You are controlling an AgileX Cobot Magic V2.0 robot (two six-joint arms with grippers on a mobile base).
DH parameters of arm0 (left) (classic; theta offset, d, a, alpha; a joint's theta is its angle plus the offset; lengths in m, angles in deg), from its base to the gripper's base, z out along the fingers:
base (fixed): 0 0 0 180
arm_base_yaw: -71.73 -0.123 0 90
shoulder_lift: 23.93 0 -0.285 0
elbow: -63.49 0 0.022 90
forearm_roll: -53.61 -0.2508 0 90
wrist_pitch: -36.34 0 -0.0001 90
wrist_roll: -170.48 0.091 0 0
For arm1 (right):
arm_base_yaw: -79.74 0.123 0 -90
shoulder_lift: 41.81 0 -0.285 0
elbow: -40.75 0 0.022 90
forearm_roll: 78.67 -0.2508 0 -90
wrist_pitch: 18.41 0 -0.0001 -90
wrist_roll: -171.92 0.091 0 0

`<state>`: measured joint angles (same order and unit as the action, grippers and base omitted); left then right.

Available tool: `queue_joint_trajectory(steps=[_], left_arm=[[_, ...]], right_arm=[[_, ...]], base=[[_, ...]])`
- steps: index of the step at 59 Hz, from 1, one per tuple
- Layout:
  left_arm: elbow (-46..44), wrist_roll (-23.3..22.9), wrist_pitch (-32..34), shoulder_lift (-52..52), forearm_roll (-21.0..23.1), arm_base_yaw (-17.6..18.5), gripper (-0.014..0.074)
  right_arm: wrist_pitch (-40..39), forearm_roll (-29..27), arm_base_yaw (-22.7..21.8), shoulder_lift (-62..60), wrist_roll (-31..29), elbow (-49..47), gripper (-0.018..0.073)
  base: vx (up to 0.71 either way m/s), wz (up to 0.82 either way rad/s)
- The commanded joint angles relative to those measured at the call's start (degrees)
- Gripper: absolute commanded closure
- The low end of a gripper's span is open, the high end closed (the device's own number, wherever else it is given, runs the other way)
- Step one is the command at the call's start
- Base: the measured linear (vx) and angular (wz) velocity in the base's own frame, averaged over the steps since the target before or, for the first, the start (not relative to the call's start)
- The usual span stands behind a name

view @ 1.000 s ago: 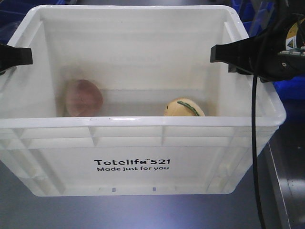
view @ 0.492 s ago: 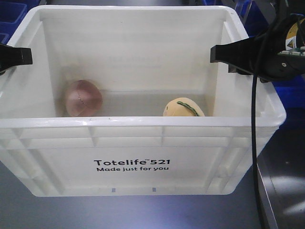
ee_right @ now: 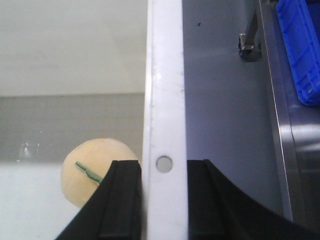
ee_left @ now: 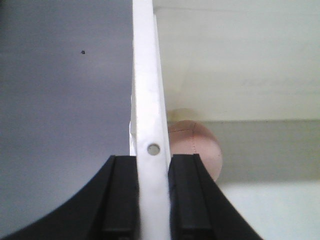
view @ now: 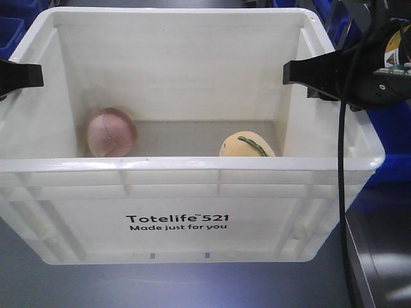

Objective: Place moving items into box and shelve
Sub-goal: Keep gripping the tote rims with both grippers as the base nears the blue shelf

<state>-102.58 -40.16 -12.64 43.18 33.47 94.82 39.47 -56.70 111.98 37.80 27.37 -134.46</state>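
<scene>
The white box [view: 192, 164], printed "Totelife 521", fills the front view. Both moving items lie on its floor: the pink-grey plush ball [view: 111, 132] at the left and the pale yellow ball [view: 246, 144] with a green stripe at the right. My left gripper [view: 19, 76] is shut on the box's left rim [ee_left: 145, 75], one finger on each side of the wall, and the pink ball [ee_left: 197, 145] shows just inside it. My right gripper [view: 308, 74] is shut on the right rim [ee_right: 164, 75], with the yellow ball [ee_right: 85, 155] beside its inner finger.
A blue plastic bin [view: 393, 141] stands behind the box at the right, also seen as the blue bin [ee_right: 300, 50] on a steel shelf edge with a metal post [ee_right: 248, 45]. More blue bins [view: 13, 25] show at the back left. Grey floor lies below.
The box stays fixed between both grippers while the background shifts: the blue bin at the right now reaches lower beside the box. The pink ball has turned slightly.
</scene>
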Motion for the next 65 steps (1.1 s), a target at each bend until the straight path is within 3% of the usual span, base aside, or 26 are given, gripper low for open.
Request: queue_joint_trajectory(steps=[1, 65], left_arm=[[-2.51, 0.33, 4.51, -1.49, -6.74, -0.39, 0.0619], [-2.51, 0.33, 4.51, -1.44, -6.74, -0.39, 0.0619]], right_arm=[[-2.80, 7.95, -0.70, -2.38, -0.36, -2.26, 0.0474], [-2.80, 8.00, -0.70, -2.38, -0.36, -2.26, 0.0474]], base=[[0.40, 0.00], [0.39, -0.01]])
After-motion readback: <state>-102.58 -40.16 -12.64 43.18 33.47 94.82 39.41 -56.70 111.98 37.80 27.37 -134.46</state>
